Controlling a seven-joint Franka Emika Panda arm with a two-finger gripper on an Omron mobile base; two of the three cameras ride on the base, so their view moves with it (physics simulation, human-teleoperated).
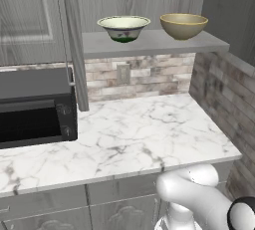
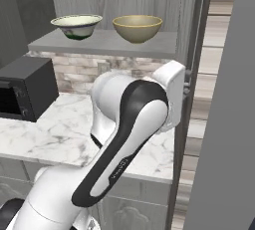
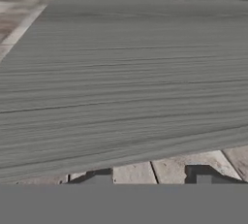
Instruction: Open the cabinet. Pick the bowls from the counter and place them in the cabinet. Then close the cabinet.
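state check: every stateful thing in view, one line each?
cabinet: both doors open, grey shelf exposed.
patterned bowl: upright on the cabinet shelf, left of the other bowl.
tan bowl: upright on the shelf, apart from the patterned one.
microwave: door shut, on the counter.
gripper: close against a grey door face; open or shut can't be told.

Open door [image 3: 121, 87] close before gripper [image 3: 150, 177]

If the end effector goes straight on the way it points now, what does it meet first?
Most likely the grey wood-grain cabinet door, which lies broad and close ahead of the end effector. Depth is hard to judge, but nothing else stands between.
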